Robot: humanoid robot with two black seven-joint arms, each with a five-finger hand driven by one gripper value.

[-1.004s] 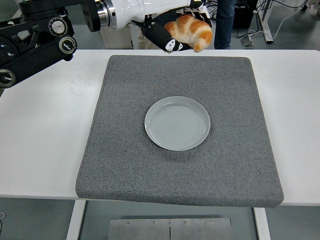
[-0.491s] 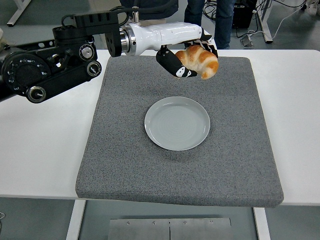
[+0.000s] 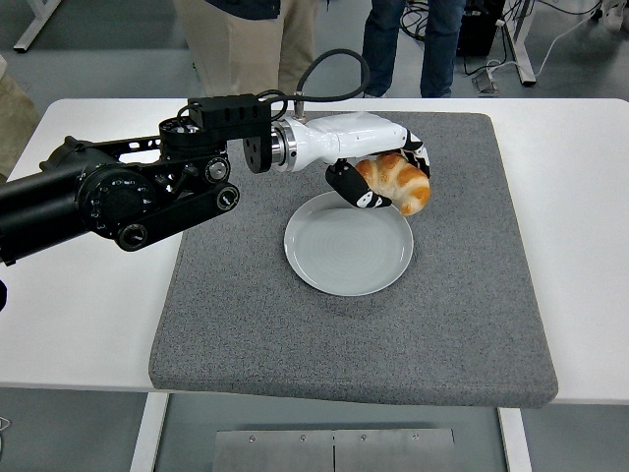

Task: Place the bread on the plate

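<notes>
Head view: white table (image 3: 88,324), mostly covered by a grey felt-like mat (image 3: 462,295), people's legs standing beyond the far edge. Left arm (image 3: 118,197) reaches in from the left across the mat; right arm not visible. Pale grey-blue plate (image 3: 334,258) sits empty mid-mat. Left robot hand (image 3: 378,177), white wrist and black fingers, is curled around the croissant-shaped bread roll (image 3: 398,182), held up in the air over the plate's far right rim, not touching it. Step in hand looks like the carry, nearly done. Next move probably calls for a small shift toward plate centre, lowering until the bread rests, then releasing the fingers. Roll could drop on the rim if let go now.
</notes>
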